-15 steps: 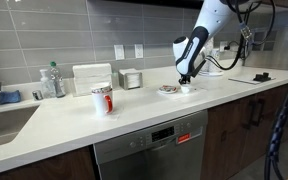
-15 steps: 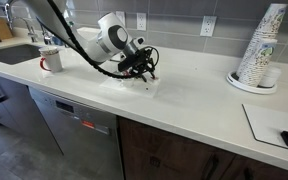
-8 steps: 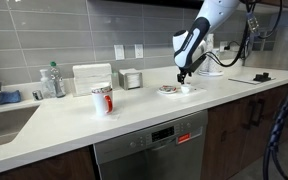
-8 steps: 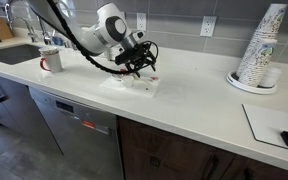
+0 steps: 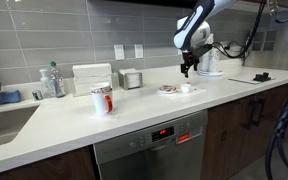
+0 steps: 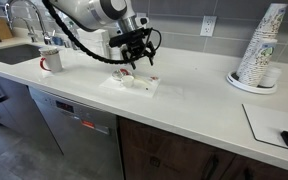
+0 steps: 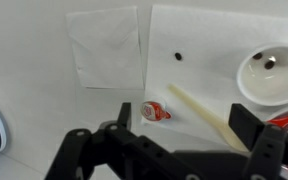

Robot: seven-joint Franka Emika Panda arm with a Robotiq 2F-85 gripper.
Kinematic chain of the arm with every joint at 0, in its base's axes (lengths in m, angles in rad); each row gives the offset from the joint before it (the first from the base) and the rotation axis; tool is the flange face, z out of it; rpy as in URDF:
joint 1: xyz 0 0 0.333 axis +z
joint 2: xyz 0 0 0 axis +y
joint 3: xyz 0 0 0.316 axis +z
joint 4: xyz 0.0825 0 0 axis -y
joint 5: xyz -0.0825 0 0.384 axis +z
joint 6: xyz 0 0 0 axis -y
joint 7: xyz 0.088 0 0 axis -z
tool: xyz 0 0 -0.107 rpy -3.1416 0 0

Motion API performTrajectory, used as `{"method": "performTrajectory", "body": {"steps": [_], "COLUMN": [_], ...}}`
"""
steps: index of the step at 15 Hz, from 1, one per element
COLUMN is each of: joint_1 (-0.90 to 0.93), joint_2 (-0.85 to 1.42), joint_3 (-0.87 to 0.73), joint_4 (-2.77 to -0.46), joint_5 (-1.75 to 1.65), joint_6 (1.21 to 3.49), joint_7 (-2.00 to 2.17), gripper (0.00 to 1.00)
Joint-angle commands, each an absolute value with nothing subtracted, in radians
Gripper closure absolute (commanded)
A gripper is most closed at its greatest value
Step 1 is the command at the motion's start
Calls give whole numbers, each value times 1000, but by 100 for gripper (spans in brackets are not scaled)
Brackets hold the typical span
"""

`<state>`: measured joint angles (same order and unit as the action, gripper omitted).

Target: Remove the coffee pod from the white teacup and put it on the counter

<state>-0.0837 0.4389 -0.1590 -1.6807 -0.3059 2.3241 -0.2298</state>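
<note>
My gripper [image 5: 187,69] hangs open and empty well above the counter [image 5: 104,125]; it also shows in the other exterior view [image 6: 134,60]. In the wrist view its two fingers [image 7: 184,113] are spread wide. Far below them a red and white coffee pod [image 7: 155,111] lies on its side at the left edge of a white mat [image 7: 214,40]. The white teacup [image 7: 270,78] stands at the right on the mat, apart from the pod, and also shows in an exterior view [image 5: 187,87]. A pale wooden stick [image 7: 209,113] lies next to the pod.
A folded white napkin [image 7: 104,45] lies left of the mat. A white mug [image 5: 102,99] with a red handle stands mid-counter. A flat plate [image 5: 168,90] sits beside the teacup. A stack of paper cups [image 6: 260,50] stands far along the counter. The sink [image 5: 4,120] is at the end.
My gripper has risen at a slant from down at the coffee pod, beside the teacup, to well above them. The things on the counter have not moved.
</note>
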Motion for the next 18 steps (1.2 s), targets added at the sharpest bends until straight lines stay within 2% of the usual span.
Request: {"method": "performTrajectory", "body": {"steps": [1,10,18], "joint_1": [-132,-165,-172], "joint_2": [353,239,250], "joint_3": [-109,-107,-111], "joint_4": [-1711,-1719,-1688], "joint_5": [-215,-113,-105], "joint_6": [2207,1959,1939], "joint_7": [-304,-376,-400], "gripper": [0,0,0]}}
